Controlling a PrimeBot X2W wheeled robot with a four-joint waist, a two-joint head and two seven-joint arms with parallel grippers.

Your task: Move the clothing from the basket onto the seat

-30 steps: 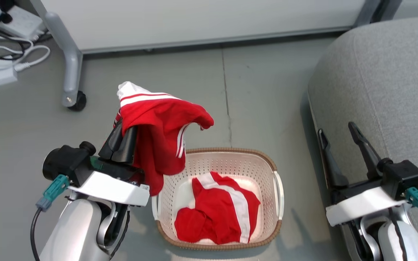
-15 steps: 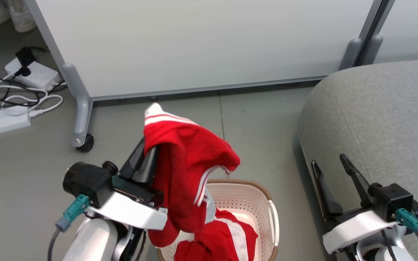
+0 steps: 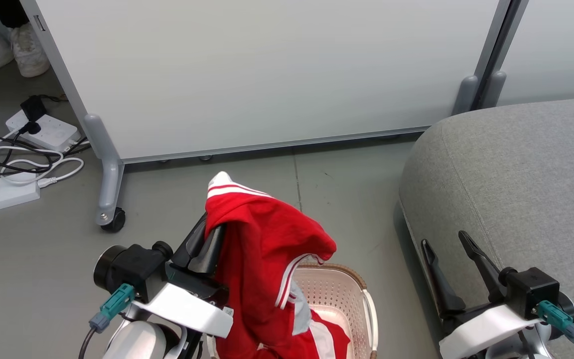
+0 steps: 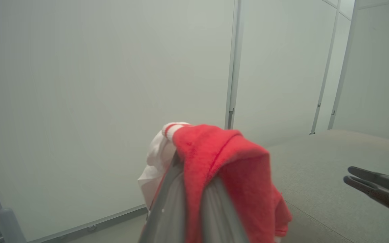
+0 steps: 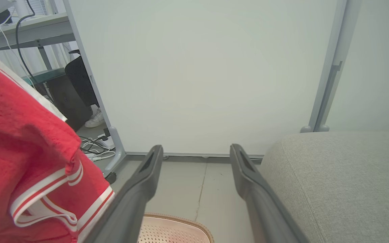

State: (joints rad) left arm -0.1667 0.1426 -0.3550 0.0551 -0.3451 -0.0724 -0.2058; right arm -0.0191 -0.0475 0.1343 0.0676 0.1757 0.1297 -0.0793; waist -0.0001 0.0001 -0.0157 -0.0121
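Observation:
My left gripper [image 3: 211, 230] is shut on a red garment with white stripes [image 3: 262, 249], lifted and draped over its fingers above the left side of the basket [image 3: 339, 273]. More red-and-white clothing [image 3: 329, 339] lies inside the basket. In the left wrist view the held garment [image 4: 221, 155] covers the fingertips. My right gripper [image 3: 444, 240] stands open and empty beside the front edge of the grey seat [image 3: 516, 174]. In the right wrist view my right gripper [image 5: 196, 152] stands open too. There the held garment [image 5: 19, 152] is at left, the basket rim [image 5: 181, 220] below and the seat [image 5: 343, 175] at right.
A white partition panel on grey feet with a caster [image 3: 113, 220] stands behind the basket. Power strips and tangled cables [image 3: 18, 149] lie on the floor at far left, near a person's white shoes [image 3: 23, 47]. Grey floor separates basket and seat.
The head camera has tilted up, so the basket has slid to the bottom edge and more of the partition shows. My left gripper keeps the red garment lifted; the right gripper stays open.

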